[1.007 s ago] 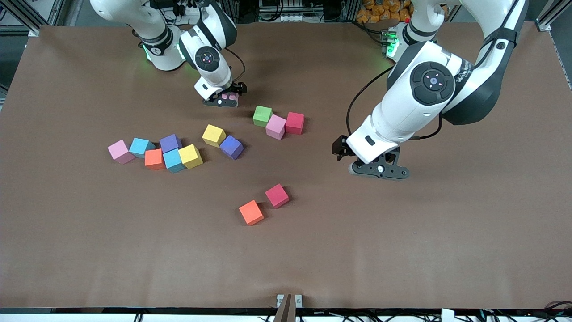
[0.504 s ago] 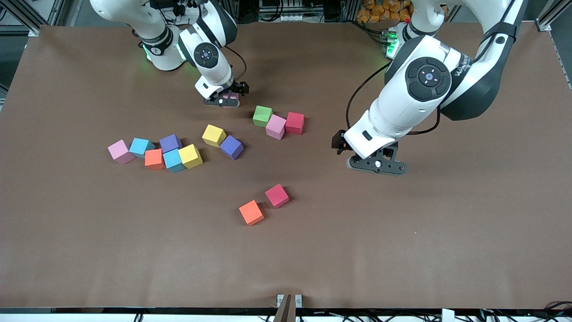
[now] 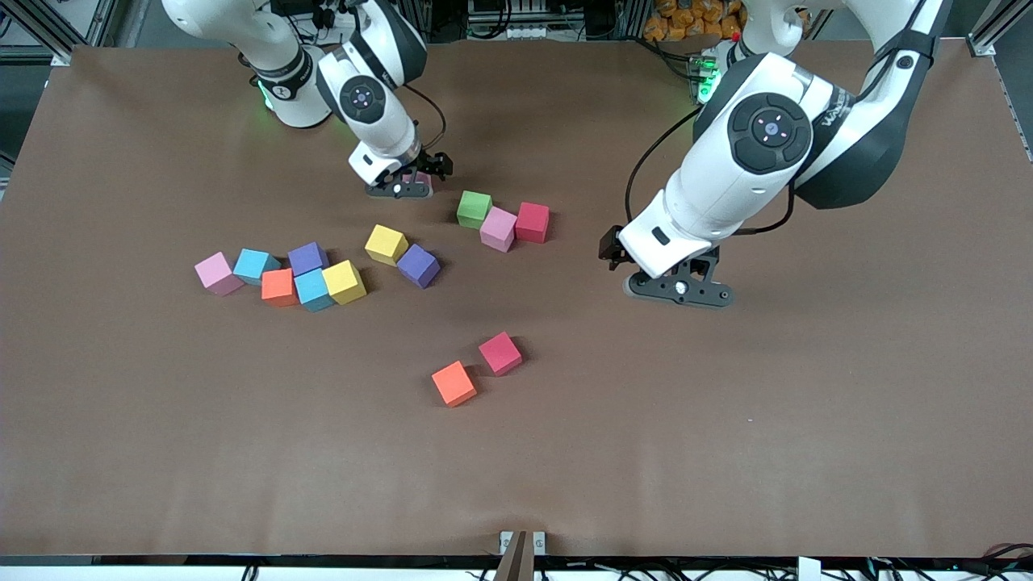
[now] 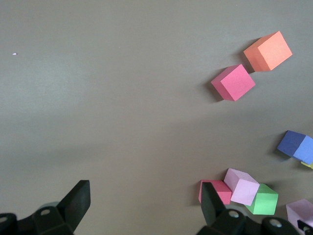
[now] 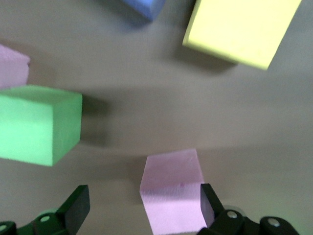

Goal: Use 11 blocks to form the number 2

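The brown tabletop [image 3: 726,452] carries scattered blocks [image 3: 307,274], mostly toward the right arm's end, with no digit formed. The left gripper [image 3: 678,292] hangs spread and empty over bare tabletop (near the crimson block [image 3: 533,222]). The right gripper [image 3: 401,189], raised near the tabletop's base-side edge, is above a pale pink block [image 5: 173,188], fingers spread.

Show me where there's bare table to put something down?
The widest bare stretch is nearer the camera than the orange block and crimson block. More lies under the left claw, toward that arm's end. It's crowded around the six-block cluster and the green-pink-red trio; the right claw is up above a pink block.
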Available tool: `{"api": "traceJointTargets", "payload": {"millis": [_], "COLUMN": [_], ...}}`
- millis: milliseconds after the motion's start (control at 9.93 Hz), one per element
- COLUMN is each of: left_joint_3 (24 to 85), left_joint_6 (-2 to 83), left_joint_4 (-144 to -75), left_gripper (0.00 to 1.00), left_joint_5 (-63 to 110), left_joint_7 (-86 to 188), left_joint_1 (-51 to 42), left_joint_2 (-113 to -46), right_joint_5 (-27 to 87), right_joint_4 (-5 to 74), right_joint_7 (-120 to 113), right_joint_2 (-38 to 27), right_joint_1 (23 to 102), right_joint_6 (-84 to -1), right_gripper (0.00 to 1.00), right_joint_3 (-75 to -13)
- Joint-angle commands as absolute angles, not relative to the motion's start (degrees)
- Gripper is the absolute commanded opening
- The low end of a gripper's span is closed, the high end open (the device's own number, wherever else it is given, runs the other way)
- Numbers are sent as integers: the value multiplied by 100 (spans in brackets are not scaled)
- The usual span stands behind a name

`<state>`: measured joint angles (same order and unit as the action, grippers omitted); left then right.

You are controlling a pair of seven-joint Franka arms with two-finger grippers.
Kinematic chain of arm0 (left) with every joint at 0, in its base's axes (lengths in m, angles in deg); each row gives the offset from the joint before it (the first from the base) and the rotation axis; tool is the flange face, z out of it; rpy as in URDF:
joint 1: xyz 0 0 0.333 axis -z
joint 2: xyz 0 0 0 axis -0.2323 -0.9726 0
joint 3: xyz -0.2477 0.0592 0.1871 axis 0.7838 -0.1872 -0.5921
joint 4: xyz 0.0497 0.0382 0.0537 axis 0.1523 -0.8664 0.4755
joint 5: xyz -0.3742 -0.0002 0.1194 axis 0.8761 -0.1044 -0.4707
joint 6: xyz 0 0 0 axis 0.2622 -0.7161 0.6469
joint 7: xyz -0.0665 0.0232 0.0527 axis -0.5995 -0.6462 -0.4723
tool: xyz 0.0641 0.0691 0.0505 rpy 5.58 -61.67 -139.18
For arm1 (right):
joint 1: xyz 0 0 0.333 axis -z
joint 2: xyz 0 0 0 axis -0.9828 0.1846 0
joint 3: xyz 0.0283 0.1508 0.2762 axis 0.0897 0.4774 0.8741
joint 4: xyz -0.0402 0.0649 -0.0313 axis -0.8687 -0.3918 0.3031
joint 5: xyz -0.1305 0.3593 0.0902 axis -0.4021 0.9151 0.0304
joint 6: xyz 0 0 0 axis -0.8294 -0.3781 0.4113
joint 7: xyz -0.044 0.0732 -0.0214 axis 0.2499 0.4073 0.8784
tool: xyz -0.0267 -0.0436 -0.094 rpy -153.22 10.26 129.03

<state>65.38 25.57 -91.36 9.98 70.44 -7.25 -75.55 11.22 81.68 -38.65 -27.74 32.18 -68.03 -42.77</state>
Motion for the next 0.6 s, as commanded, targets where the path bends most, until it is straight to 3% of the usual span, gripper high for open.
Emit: {"api": "traceJointTargets", "payload": {"millis": [0, 201, 504], "left_joint_3": [6570, 6543, 6526], "left_joint_6": [2469, 2469, 2601], "left_joint_4": [-9196, -9187, -9178], "left_gripper": [100, 100, 100], "left_joint_5": [944, 944, 962], "left_joint_7": [6953, 6944, 6944], "left_joint_1": [-807, -825, -974], "left_joint_2": [-7444, -7444, -7549], "right_joint_5": [1146, 649, -284], "right_joint_4": [7884, 7567, 7023], "right_joint_7": [-2671, -2158, -1413], "right_joint_2": [-2845, -2722, -2205], "right_joint_1": [3505, 3812, 4418], "right_joint_6": [-6687, -6687, -6705], "right_gripper": [100, 100, 100], "right_joint_3": [-4868, -5353, -5416]}}
